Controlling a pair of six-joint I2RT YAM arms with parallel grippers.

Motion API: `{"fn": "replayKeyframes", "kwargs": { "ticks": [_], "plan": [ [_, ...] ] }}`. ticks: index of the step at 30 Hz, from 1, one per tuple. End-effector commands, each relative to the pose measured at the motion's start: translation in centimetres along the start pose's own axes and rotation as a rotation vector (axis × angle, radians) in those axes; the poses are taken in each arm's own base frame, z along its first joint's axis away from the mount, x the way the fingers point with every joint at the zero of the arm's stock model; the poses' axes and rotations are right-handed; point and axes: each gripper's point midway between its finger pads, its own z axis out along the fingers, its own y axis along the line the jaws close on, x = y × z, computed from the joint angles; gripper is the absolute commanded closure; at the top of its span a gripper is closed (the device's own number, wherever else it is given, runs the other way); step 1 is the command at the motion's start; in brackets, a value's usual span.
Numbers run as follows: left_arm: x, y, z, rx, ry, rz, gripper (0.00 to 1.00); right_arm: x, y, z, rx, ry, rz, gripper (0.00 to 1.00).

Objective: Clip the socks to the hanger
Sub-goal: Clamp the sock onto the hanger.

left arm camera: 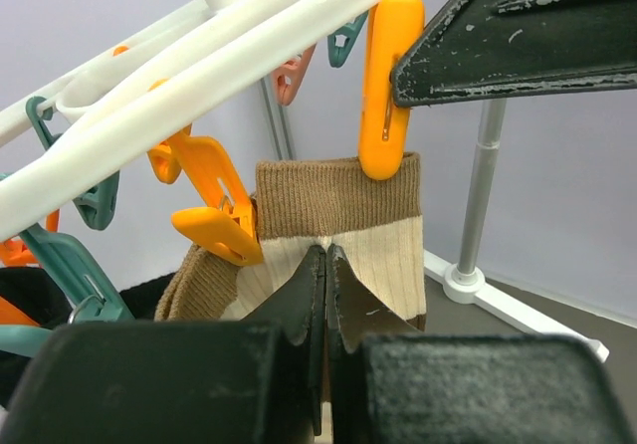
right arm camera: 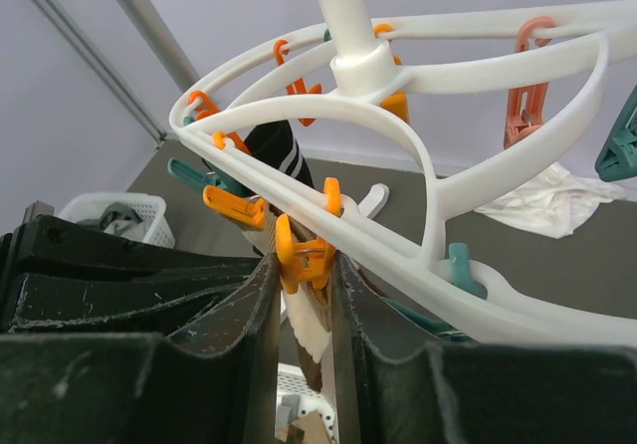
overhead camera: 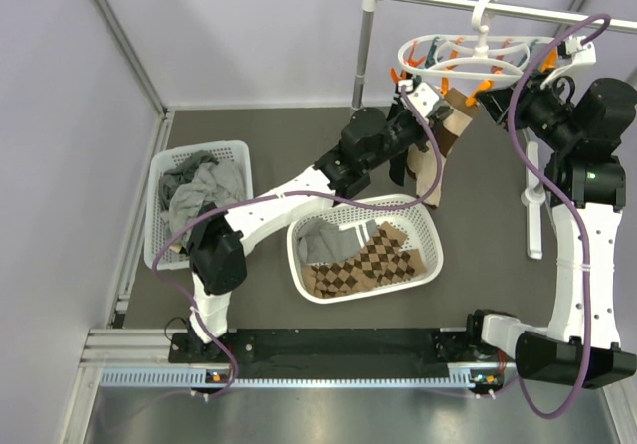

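Observation:
The white oval hanger (overhead camera: pixel 463 54) hangs from the rail at the top right. A tan sock (left arm camera: pixel 338 200) with a dark brown cuff hangs from an orange peg (left arm camera: pixel 386 86). My left gripper (left arm camera: pixel 326 265) is shut on this sock just below the cuff. My right gripper (right arm camera: pixel 304 265) is closed around the same orange peg (right arm camera: pixel 307 250), one finger on each side; the sock (right arm camera: pixel 317 339) hangs below it. A second tan sock (left arm camera: pixel 199 280) hangs from another orange peg (left arm camera: pixel 214 215) to the left. A black sock (right arm camera: pixel 274 150) hangs further back.
A white mesh basket (overhead camera: pixel 239 147) at left holds grey garments. A second basket (overhead camera: pixel 428 227) in the middle holds a brown diamond-patterned cloth (overhead camera: pixel 368 265) and a grey sock (overhead camera: pixel 323 245). The rail's upright post (overhead camera: pixel 363 46) stands behind the hanger. A white cloth (right arm camera: pixel 547 205) lies on the floor.

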Motion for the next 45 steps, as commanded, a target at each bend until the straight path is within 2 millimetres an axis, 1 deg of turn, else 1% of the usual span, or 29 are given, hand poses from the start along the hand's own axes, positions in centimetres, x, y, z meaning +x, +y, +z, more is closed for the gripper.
{"fn": "replayKeyframes", "kwargs": {
  "ticks": [1,6,17,24,26,27,29,30,32,33,35,36,38,39,41,42,45],
  "plan": [
    [-4.9,0.5,0.5,-0.010,-0.146,-0.007,1.00,-2.3,1.3,-0.8,-0.036,-0.055,-0.061,1.00],
    [-5.7,0.3,0.6,0.001,-0.170,-0.019,1.00,-2.1,1.3,-0.6,-0.047,-0.049,-0.056,1.00],
    [-6.1,-0.2,1.2,0.024,-0.193,-0.047,0.99,-1.9,1.6,-0.3,-0.073,-0.045,-0.046,1.00],
    [-6.3,-0.4,1.3,0.038,-0.204,-0.061,0.98,-1.7,1.3,-0.1,-0.073,-0.044,-0.042,1.00],
    [-6.3,-0.5,1.2,0.040,-0.204,-0.061,0.98,-1.8,1.3,-0.1,-0.070,-0.048,-0.042,0.91],
    [-6.4,-0.4,1.2,0.040,-0.206,-0.059,0.98,-1.7,1.3,-0.1,-0.070,-0.047,-0.041,0.81],
    [-6.3,-0.4,1.2,0.039,-0.201,-0.060,0.98,-1.9,1.3,-0.2,-0.065,-0.056,-0.048,0.73],
    [-6.3,-0.4,1.2,0.038,-0.201,-0.057,0.98,-1.9,1.2,-0.2,-0.062,-0.056,-0.053,0.66],
    [-6.1,-0.3,1.1,0.032,-0.192,-0.055,0.97,-2.1,1.3,-0.5,-0.054,-0.056,-0.066,0.60],
    [-6.0,-0.3,1.1,0.033,-0.187,-0.056,0.98,-2.1,1.1,-0.6,-0.043,-0.054,-0.080,0.53],
    [-5.9,-0.2,1.0,0.024,-0.181,-0.059,0.97,-2.7,1.3,-1.1,-0.027,-0.061,-0.097,0.49],
    [-5.9,-0.1,1.0,0.021,-0.179,-0.058,0.97,-2.9,1.4,-1.3,-0.022,-0.068,-0.109,0.44],
    [-5.8,0.1,0.8,0.010,-0.174,-0.054,0.96,-3.5,1.6,-1.9,-0.004,-0.082,-0.125,0.40],
    [-5.7,0.2,0.8,0.006,-0.170,-0.051,0.96,-3.4,1.4,-2.2,0.009,-0.076,-0.134,0.38],
    [-5.5,0.6,0.6,-0.008,-0.160,-0.043,0.95,-3.9,1.3,-3.1,0.054,-0.092,-0.155,0.35],
    [-5.4,0.7,0.6,-0.012,-0.155,-0.040,0.95,-3.7,1.0,-3.5,0.079,-0.083,-0.174,0.33],
    [-5.4,1.5,0.2,-0.033,-0.150,-0.037,0.94,-4.8,0.8,-5.3,0.159,-0.119,-0.229,0.31]
  ]
}}
